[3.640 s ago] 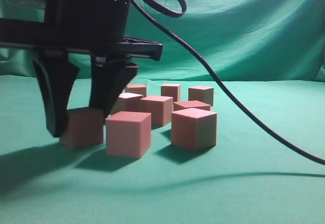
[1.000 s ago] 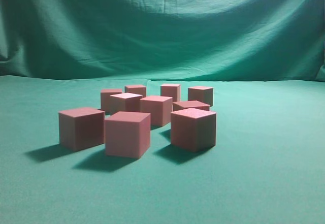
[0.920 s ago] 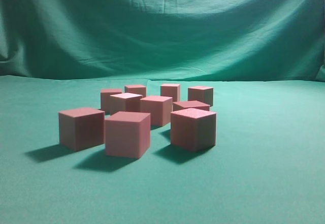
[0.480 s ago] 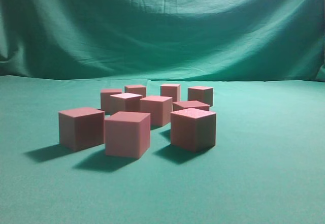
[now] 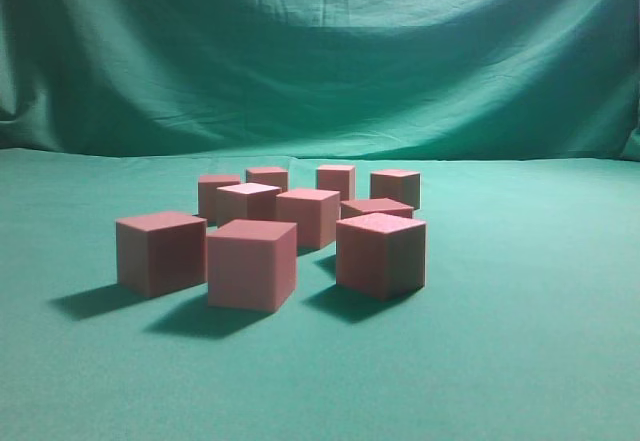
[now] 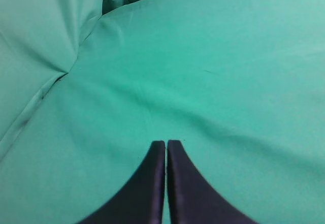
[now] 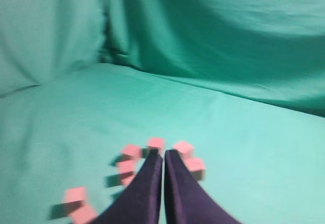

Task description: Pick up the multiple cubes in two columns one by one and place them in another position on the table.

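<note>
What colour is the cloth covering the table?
Green, clearest in the exterior view: cloth.

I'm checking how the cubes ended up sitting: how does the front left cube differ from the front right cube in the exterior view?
The front left cube stands farther left, at the group's outer edge; the front right cube sits right of the middle front cube. The front left cube's top looks darker; the front right cube's top catches bright light. Both are pink, alike in size, resting flat on the green cloth, apart from neighbours.

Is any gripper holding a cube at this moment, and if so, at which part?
Nothing is held. The left gripper is shut over bare cloth, and the right gripper is shut too, with nothing between its fingers; the cubes rest on the table.
</note>
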Controlling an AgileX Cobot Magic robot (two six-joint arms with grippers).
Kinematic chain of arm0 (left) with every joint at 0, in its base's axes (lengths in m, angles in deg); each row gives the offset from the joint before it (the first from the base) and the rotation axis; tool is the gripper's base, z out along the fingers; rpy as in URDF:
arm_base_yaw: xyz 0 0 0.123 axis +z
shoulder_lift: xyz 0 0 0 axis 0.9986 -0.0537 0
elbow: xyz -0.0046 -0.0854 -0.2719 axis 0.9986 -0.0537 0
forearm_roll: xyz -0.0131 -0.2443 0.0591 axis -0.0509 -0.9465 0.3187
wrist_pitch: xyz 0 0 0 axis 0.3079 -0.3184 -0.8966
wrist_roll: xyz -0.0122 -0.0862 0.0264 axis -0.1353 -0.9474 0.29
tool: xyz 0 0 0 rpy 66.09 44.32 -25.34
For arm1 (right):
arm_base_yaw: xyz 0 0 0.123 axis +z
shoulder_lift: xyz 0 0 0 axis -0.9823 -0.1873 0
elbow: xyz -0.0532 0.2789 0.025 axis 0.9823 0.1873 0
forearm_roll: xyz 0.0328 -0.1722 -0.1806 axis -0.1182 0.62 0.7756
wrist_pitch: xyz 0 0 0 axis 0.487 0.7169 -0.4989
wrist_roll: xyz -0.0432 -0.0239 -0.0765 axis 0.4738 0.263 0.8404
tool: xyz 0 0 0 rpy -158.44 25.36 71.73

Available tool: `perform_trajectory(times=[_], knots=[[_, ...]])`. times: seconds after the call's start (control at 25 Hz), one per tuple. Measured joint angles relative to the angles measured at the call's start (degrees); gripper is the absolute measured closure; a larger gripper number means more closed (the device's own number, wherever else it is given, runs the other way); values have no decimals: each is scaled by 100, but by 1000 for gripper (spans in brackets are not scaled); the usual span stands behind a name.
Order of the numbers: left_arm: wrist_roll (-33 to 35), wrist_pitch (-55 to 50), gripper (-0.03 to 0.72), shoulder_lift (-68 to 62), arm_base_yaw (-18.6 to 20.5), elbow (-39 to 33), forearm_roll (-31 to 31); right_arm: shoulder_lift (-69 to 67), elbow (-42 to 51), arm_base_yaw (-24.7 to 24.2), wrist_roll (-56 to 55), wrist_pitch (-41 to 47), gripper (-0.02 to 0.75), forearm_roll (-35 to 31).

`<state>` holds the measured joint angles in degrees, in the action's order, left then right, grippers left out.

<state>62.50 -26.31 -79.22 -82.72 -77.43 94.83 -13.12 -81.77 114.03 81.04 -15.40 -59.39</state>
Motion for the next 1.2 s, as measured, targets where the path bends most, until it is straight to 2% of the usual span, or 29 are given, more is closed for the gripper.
perform_trajectory(times=[0.28,0.44,0.64,0.88,1.2], knots=[[0,0,688,0,0,0,0,0,766,-1689,14,-367,738,-10],[0,0,688,0,0,0,0,116,1074,-2370,14,-370,738,-10],[0,0,688,0,0,0,0,826,1529,-2978,14,-380,738,-10],[0,0,688,0,0,0,0,1093,2213,-3459,14,-393,738,-10],[0,0,688,0,0,0,0,1093,2468,-3482,14,-335,738,-10]])
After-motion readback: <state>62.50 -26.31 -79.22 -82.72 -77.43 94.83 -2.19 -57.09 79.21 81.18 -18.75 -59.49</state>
